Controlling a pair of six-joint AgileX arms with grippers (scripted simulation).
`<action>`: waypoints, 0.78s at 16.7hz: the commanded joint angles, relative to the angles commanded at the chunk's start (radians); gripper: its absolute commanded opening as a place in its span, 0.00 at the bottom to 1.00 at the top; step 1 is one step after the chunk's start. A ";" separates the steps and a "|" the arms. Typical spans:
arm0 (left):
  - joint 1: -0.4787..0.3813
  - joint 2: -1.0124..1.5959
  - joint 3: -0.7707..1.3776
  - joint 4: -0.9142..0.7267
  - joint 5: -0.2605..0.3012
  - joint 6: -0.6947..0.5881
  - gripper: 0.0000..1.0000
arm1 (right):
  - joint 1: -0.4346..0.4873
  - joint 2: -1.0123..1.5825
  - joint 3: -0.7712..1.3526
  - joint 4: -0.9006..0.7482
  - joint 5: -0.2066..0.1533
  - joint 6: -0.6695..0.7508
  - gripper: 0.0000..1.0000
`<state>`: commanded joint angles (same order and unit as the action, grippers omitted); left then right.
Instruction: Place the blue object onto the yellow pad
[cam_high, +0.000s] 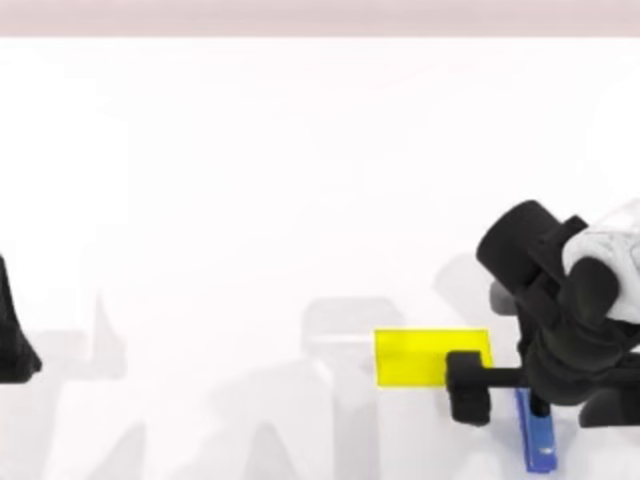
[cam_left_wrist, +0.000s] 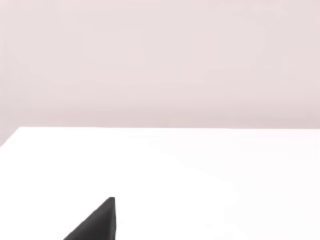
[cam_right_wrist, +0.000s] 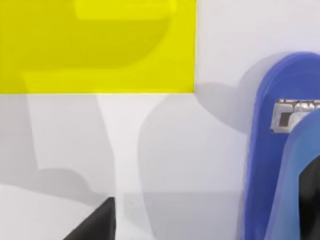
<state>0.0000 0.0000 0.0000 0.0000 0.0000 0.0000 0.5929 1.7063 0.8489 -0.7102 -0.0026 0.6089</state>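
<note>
Blue stapler (cam_high: 538, 438) flat on white surface (cam_high: 250, 200), front-right area, lengthwise front-to-back, just right of and nearer front edge than yellow pad (cam_high: 430, 357); not touching pad. Metal staple channel visible in right wrist view (cam_right_wrist: 295, 114). Right end effector (cam_high: 505, 385) over stapler's far end, beside pad's right corner; finger spread: cannot tell, nothing seen gripped. Left arm (cam_high: 15, 330) parked at left edge; left end effector state cannot tell.
</note>
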 joint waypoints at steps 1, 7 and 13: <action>0.000 0.000 0.000 0.000 0.000 0.000 1.00 | 0.000 0.004 -0.006 0.009 0.000 0.000 1.00; 0.000 0.000 0.000 0.000 0.000 0.000 1.00 | 0.000 0.004 -0.007 0.010 0.000 0.000 0.85; 0.000 0.000 0.000 0.000 0.000 0.000 1.00 | 0.000 0.004 -0.007 0.010 0.000 0.000 0.40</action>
<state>0.0000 0.0000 0.0000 0.0000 0.0000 0.0000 0.5934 1.7107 0.8421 -0.7003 -0.0026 0.6092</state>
